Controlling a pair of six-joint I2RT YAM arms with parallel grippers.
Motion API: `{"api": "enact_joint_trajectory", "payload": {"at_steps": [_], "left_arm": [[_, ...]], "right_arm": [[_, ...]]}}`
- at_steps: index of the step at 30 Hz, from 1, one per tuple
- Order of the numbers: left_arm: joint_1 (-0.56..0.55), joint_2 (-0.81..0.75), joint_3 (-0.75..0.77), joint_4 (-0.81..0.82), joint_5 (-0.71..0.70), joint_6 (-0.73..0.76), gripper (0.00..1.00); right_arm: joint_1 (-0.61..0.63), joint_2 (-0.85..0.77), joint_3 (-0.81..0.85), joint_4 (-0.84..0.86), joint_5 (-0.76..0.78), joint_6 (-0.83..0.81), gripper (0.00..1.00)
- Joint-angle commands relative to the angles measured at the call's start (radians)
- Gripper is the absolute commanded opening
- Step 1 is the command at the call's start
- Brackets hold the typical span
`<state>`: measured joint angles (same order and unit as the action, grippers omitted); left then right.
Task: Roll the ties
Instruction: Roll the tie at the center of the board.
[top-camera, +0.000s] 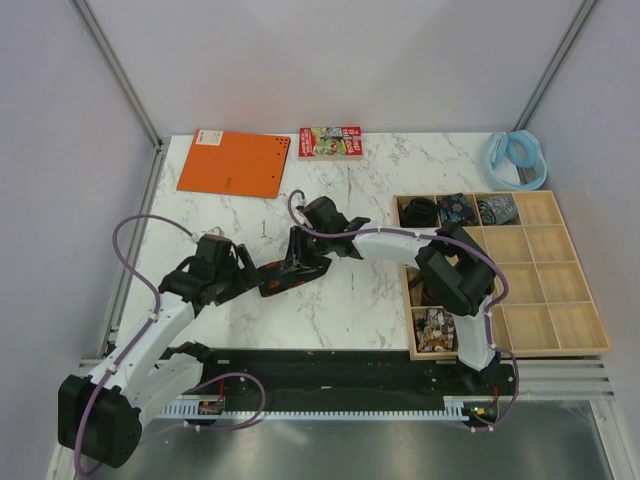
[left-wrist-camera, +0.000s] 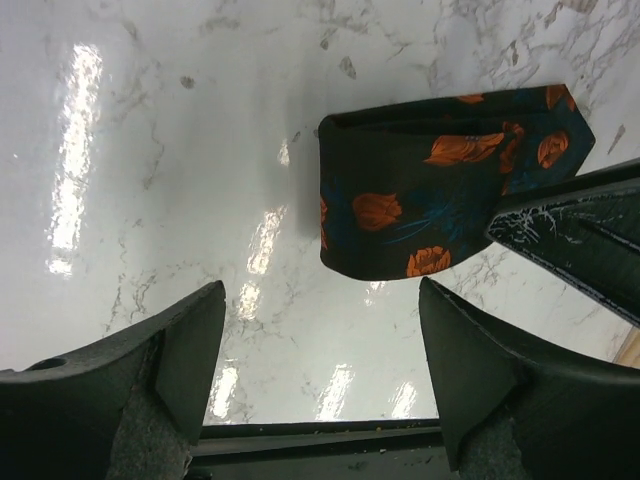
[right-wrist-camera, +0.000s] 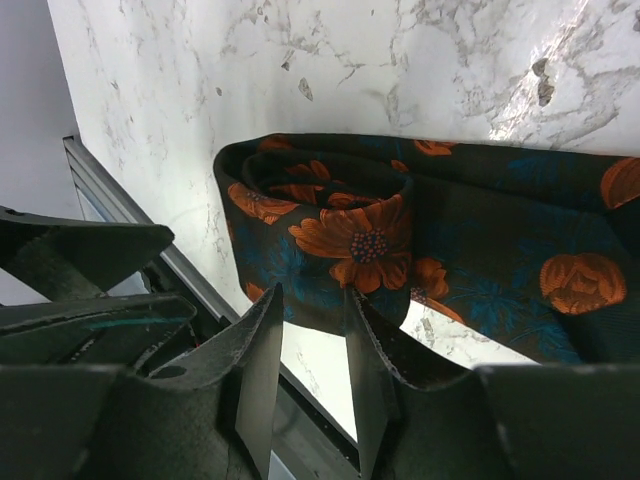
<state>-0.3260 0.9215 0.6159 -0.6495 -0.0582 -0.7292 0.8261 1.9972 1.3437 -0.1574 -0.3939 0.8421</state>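
Note:
The black tie with orange-red flowers (top-camera: 278, 282) lies on the marble between the two arms, partly rolled. In the right wrist view its coiled end (right-wrist-camera: 330, 200) sits at my fingertips. My right gripper (right-wrist-camera: 312, 292) is narrowed on the near edge of the coil, with fabric between the tips; from above it (top-camera: 300, 264) rests on the tie. In the left wrist view the tie (left-wrist-camera: 430, 200) lies folded flat, with the right gripper's fingers (left-wrist-camera: 570, 230) on its right part. My left gripper (left-wrist-camera: 320, 290) is open and empty, hovering just left of the tie (top-camera: 237, 270).
A wooden compartment tray (top-camera: 510, 352) stands at the right, with coiled ties in its back row (top-camera: 455, 207) and one at its front left (top-camera: 433, 328). An orange notebook (top-camera: 235, 163), a small book (top-camera: 330, 141) and a pale blue ring (top-camera: 515, 155) lie at the back.

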Motion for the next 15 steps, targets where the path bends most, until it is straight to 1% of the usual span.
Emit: {"api": "enact_joint_trajectory", "payload": {"at_steps": [1, 8, 15], "left_arm": [[0.012, -0.079, -0.085, 0.197, 0.087, -0.065, 0.84], [0.018, -0.024, -0.154, 0.303, 0.103, -0.044, 0.84], [0.030, 0.025, -0.186, 0.424, 0.077, -0.029, 0.83]], "right_arm": [[0.004, 0.020, 0.023, 0.039, -0.014, -0.011, 0.39], [0.004, 0.057, 0.018, 0.041, -0.010, -0.020, 0.38], [0.001, 0.081, 0.025, 0.042, -0.016, -0.023, 0.38]]}}
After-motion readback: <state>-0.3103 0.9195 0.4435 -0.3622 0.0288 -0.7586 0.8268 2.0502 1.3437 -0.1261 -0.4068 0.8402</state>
